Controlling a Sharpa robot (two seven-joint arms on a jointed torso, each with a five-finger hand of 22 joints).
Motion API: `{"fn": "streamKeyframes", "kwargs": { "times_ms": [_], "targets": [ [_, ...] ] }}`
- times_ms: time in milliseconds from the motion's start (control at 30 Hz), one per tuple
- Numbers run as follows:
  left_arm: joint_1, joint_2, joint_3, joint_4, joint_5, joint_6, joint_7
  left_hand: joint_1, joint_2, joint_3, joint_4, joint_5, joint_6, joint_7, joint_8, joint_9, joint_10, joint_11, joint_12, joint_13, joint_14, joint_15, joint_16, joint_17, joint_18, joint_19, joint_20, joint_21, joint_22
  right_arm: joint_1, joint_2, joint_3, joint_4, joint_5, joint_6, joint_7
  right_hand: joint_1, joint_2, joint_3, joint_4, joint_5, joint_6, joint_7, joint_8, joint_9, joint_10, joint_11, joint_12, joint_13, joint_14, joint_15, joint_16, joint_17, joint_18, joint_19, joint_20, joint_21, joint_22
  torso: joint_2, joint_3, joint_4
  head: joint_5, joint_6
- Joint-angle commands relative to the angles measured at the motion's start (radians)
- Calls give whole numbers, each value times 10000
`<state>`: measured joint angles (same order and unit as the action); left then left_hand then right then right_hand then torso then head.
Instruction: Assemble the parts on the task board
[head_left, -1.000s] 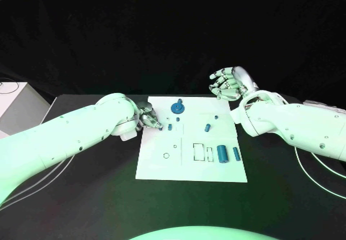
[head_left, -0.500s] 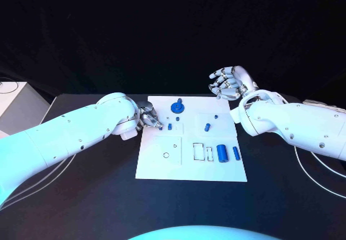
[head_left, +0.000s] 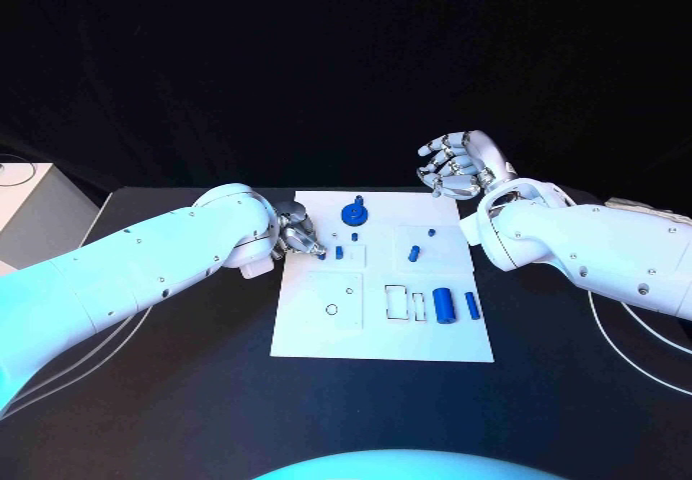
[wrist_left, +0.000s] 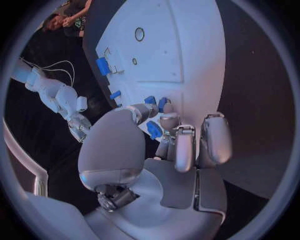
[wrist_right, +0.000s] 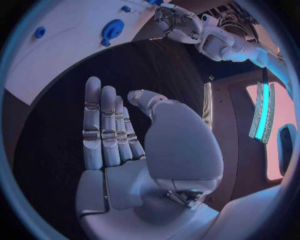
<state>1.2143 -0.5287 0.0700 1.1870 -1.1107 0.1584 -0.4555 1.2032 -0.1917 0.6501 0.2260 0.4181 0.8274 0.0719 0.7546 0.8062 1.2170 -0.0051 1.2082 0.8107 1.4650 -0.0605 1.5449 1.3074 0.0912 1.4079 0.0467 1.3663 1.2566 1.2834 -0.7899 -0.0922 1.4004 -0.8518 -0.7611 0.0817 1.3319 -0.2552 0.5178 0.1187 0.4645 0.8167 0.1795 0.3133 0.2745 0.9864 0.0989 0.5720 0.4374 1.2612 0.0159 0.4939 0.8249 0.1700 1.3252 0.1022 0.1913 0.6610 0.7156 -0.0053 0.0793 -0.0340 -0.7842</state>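
On the black table (head_left: 173, 400) lies the white task board (head_left: 378, 335), with small blue parts spread over it. The left hand (head_left: 296, 235) sits at the board's left edge near its far end, fingers curled in. The left wrist view shows a small blue part (wrist_left: 154, 130) pinched between the thumb and the fingers (wrist_left: 185, 150), held just above the board; two more blue pegs (wrist_left: 155, 102) stand close beyond the fingertips. From the head view, one short peg (head_left: 339, 253) stands right beside that hand.

The round blue knob (head_left: 355, 213) sits near the far edge of the board, towards the middle. Another small peg (head_left: 414, 254) stands further right, and a blue cylinder (head_left: 444, 305) and a thinner blue bar (head_left: 472, 306) lie side by side near the board's right edge.

The right hand (head_left: 459, 168) hangs in the air past the board's far right corner, apart from everything. It holds nothing; in the right wrist view its fingers (wrist_right: 103, 125) are straight and lie close together, though how far the thumb stands off is hard to judge.
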Motion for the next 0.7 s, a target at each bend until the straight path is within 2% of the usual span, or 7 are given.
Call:
{"fn": "streamKeyframes", "kwargs": {
  "times_ms": [33,267,700],
  "targets": [
    [-39,20,-33,-53,-285,657,206,-12,73,1911,-1934,8,45,-20,18,10,0,-22,-52,-6,908,-52,34,2181,-159,10,-27,-18,-11,-1,-6,4,10,-8,52,52,-30,53,-49,23,47,4,60,66,-8,73,-5,45,-8,73,-21,-66,9,88,76,8,-33,-8,3,-4,2,-12,-11],
    [-37,13,-34,-89,-519,827,256,-7,71,1916,-1944,4,46,-20,14,10,-3,-21,-54,-7,911,-51,38,2190,-160,10,-27,-16,-8,-1,-12,4,18,-8,53,50,-30,53,-49,23,47,4,60,66,-8,73,-5,45,-8,73,-21,-66,9,88,76,8,-33,-8,1,-2,3,-15,-34],
    [-38,-60,-31,31,-636,97,405,24,62,1949,-2000,7,80,-20,-2,9,47,-21,-12,91,927,-49,61,2238,-177,40,-26,28,61,-1,-13,4,21,-8,50,53,-30,53,-49,23,47,4,60,66,-8,73,-5,45,-8,73,-21,-66,9,88,76,8,-33,-8,2,-3,7,-30,-37]
  ]
}}
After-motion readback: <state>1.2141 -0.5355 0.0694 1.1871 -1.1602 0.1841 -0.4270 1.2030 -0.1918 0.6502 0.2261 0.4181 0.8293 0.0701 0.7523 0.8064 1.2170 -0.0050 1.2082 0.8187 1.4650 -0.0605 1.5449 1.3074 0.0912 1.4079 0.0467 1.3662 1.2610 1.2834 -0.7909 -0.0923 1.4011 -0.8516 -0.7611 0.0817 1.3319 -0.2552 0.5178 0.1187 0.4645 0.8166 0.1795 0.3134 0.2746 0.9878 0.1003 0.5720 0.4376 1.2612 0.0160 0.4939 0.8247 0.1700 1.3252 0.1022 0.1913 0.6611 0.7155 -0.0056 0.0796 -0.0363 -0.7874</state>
